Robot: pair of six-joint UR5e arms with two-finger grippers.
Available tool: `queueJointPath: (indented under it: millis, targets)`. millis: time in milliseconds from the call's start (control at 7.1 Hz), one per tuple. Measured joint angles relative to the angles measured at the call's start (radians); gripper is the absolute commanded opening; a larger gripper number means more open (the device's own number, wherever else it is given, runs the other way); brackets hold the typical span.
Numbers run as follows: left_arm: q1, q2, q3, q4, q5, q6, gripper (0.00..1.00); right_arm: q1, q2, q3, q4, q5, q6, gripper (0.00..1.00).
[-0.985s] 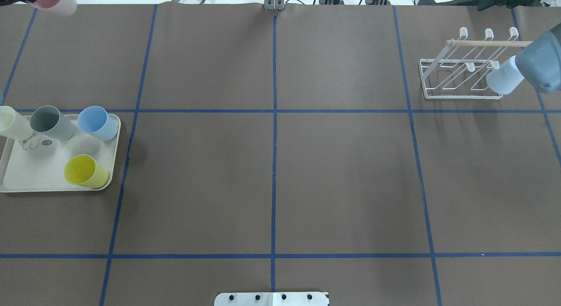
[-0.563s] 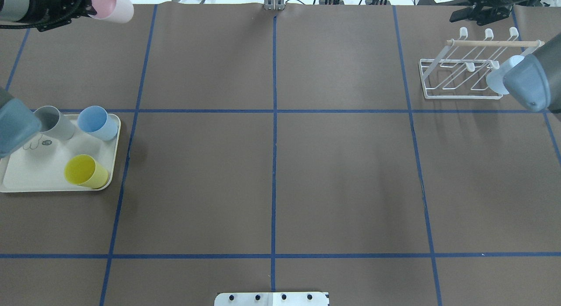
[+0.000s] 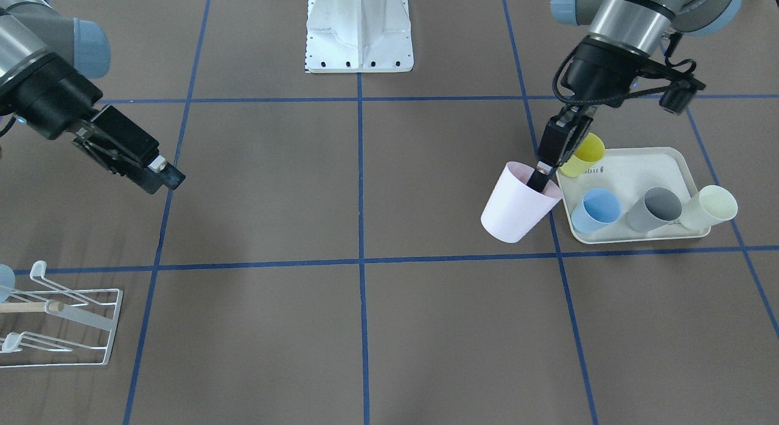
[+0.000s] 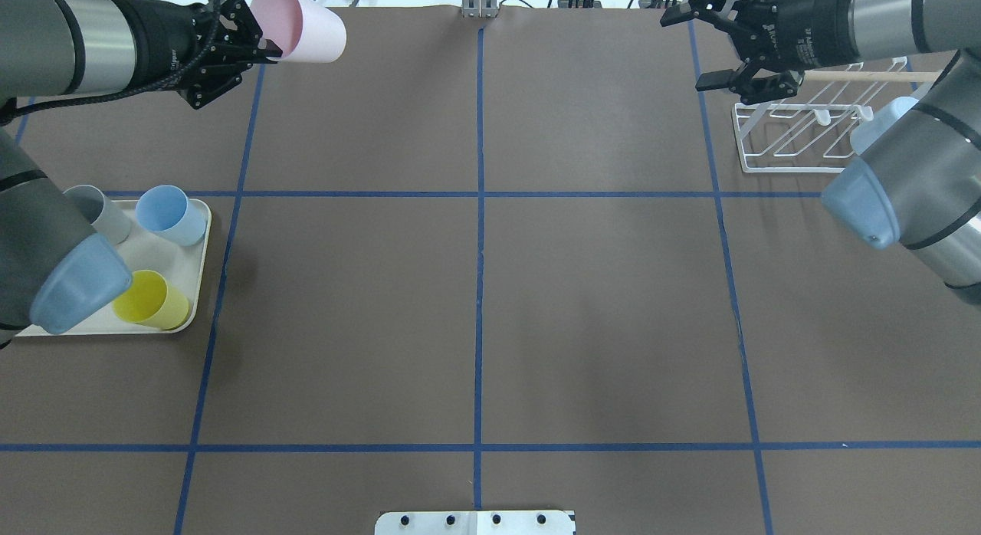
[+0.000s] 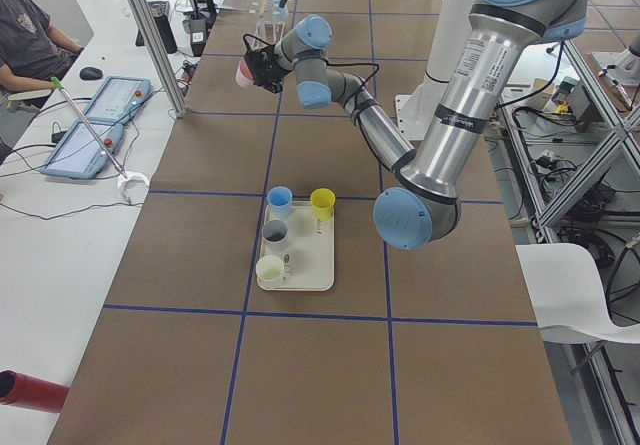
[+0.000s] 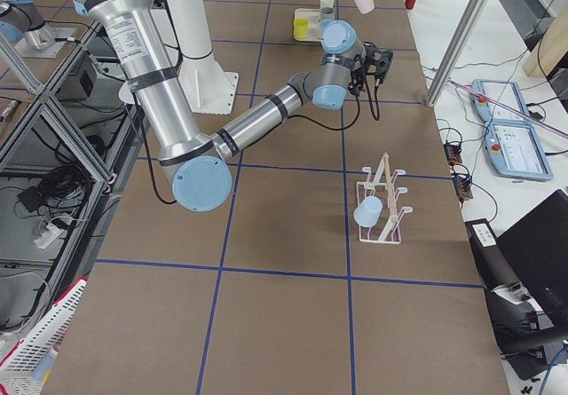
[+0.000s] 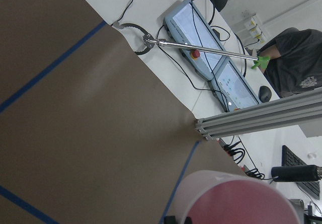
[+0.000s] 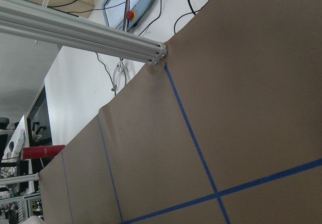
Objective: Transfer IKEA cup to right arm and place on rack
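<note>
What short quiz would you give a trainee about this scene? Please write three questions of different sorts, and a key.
1. True or false: the right end effector holds the pale pink plastic cup.
2. How many cups are on the cream rectangular tray? A) two B) four C) six
3. Fill in: the white wire rack with a wooden dowel already bears a plastic cup of pale ___ colour.

Key: 1) false: the left end effector grips it at the rim and the right one is open and empty; 2) B; 3) blue.
</note>
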Motion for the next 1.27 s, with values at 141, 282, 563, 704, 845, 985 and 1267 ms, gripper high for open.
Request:
queueJointPath:
  millis: [141,282,563,704,845,985,1267]
  targets:
    - [0.037,0.000,-0.009,-0.068,0.002,-0.100,0.00,-0.039,0.000,0.002,0.074,-0.036,0.064,0.99]
    - [0.058,0.003,-0.014,-0.161,0.003,-0.196,0.00,-0.074,0.000,0.003,0.148,-0.073,0.122,0.99]
    - [0.070,0.015,-0.022,-0.309,0.000,-0.312,0.00,-0.110,0.000,0.005,0.274,-0.094,0.210,0.99]
    - [0.072,0.019,-0.019,-0.390,-0.001,-0.363,0.00,-0.124,-0.001,0.001,0.344,-0.095,0.246,0.99]
    - [0.075,0.035,-0.012,-0.506,-0.002,-0.399,0.00,-0.136,-0.004,-0.004,0.400,-0.094,0.262,0.99]
    - [0.080,0.065,-0.003,-0.630,-0.020,-0.415,0.00,-0.148,-0.005,-0.006,0.446,-0.090,0.268,0.99]
    - [0.106,0.093,0.009,-0.800,-0.088,-0.436,0.00,-0.186,-0.002,-0.007,0.533,-0.087,0.270,0.99]
